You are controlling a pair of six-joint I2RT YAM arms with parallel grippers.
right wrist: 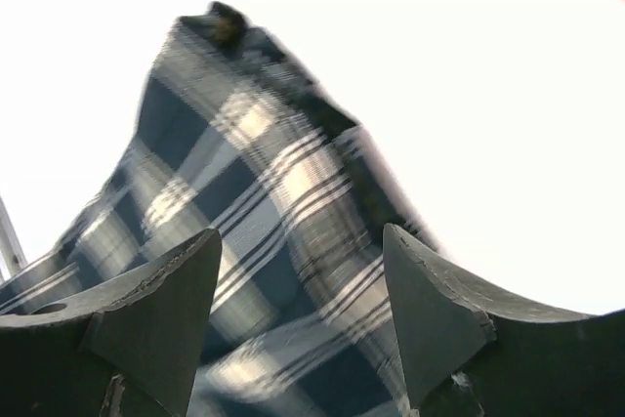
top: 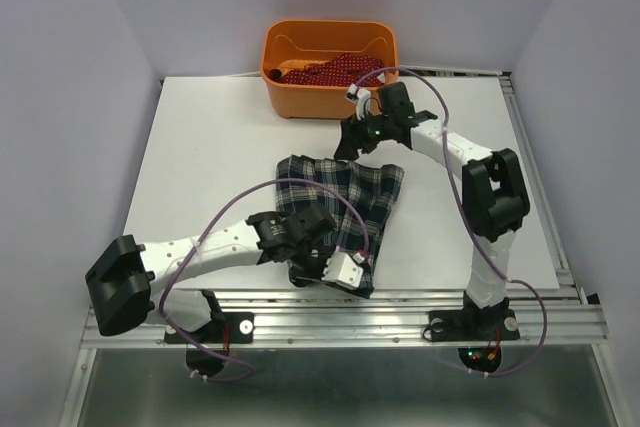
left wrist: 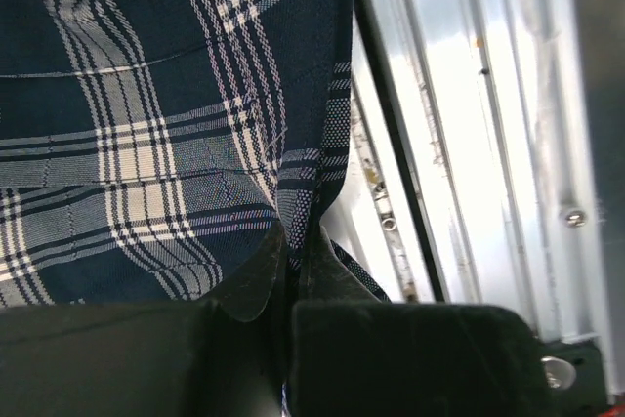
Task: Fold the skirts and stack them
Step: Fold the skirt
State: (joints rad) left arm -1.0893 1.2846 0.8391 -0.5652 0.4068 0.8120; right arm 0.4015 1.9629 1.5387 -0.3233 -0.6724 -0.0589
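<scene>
Nearest the bases, the left gripper (left wrist: 293,266) is clenched on a ridge of the pleated navy-and-green tartan cloth skirt (top: 365,192). The pinch is right at the near hem, beside the metal rail (left wrist: 459,144) along the table's front edge. In the left wrist view the fabric rises into the jaws as a narrow pinch; whether that's one layer or both can't be told. The skirt lies roughly flat but rumpled on the white tabletop (top: 220,127), mid-table and angled, w/ its far edge toward the tub.

Judgement: the step in hand looks like the first fold, i.e. near hem carried over toward the far edge. To do it well, the left gripper should lift only enough to clear the cloth below. It should then travel in a low arc away from the bases so the pleats don't fan out. The pinch is at one spot, so the other side of the hem will prob. lag & twist; a second hold would help.

Further out, the right gripper (top: 352,142) hangs over the skirt's far edge w/ fingers spread, gripping nothing. Its wrist view is blurred, w/ cloth seen beyond the jaws. Best use, prob.: come down & pin or take the far edge so the skirt doesn't slide as the left pulls.

Farthest back, the red dotted cloth skirt (top: 335,69) sits bunched in the orange plastic tub (top: 300,102), untouched. Stacking comes after, so the folded tartan wants a squared, flat finish.
</scene>
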